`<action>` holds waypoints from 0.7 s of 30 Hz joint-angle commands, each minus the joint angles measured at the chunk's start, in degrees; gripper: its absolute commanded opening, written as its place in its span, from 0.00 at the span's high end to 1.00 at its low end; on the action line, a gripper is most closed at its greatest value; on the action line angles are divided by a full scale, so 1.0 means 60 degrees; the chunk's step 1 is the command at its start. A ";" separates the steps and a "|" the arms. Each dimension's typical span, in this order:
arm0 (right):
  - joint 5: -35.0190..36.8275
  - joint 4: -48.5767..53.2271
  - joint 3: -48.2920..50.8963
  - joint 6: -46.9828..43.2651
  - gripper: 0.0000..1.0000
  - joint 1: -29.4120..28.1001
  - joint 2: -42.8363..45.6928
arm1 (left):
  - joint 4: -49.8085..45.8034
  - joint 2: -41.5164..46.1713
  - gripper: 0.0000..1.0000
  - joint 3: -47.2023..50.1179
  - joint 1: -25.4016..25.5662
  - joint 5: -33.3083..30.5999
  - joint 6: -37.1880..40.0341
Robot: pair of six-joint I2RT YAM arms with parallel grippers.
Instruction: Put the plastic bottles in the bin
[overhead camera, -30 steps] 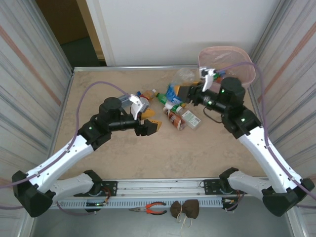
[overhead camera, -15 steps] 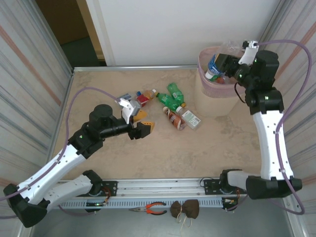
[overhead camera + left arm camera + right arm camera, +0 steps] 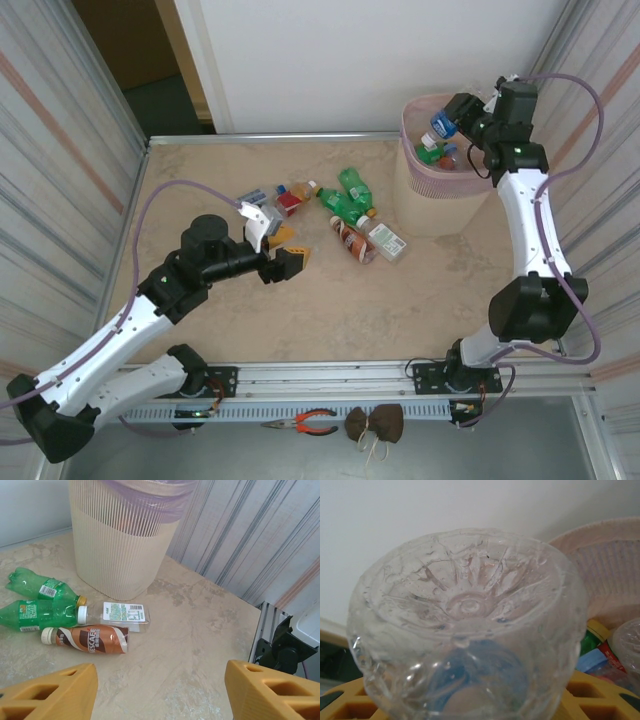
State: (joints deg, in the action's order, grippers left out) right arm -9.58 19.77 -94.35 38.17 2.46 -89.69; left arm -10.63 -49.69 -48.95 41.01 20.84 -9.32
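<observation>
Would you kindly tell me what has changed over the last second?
The right hand swung right and back, carrying a clear bottle to above the bin, still gripping it. The left hand, open, drew back slightly. The bin and remaining bottles stayed put.

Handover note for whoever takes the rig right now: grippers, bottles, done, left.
Left gripper: open, empty, over the table beside the loose bottles.
Right gripper: shut on a clear plastic bottle with a blue label, held above the pale pink plastic bin.
Done: some bottles lie in the bin.
Left: release this one; then two green plastic bottles, brown coffee bottle, clear white-labelled bottle, red-labelled bottle, small leftmost bottle.
</observation>
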 commanded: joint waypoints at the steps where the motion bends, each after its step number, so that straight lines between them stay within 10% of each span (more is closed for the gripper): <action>1: 0.0821 -0.1328 0.0112 0.1359 0.47 -0.0216 -0.0427 | -0.0071 0.0035 0.32 0.0085 0.0049 -0.0209 0.0022; 10: 0.2811 -0.1732 0.0561 0.3015 0.39 -0.0885 -0.1455 | -0.0311 0.0042 0.31 0.0087 0.0049 -0.0395 0.0045; 21: 0.2478 -0.1123 0.0784 0.3978 0.27 -0.0732 -0.2194 | -0.0284 0.0276 0.30 0.0325 0.0049 -0.0563 -0.0113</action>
State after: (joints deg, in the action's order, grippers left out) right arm 4.69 11.60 -89.08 59.46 -2.59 -101.93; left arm -12.23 -49.25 -47.37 41.01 18.31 -9.34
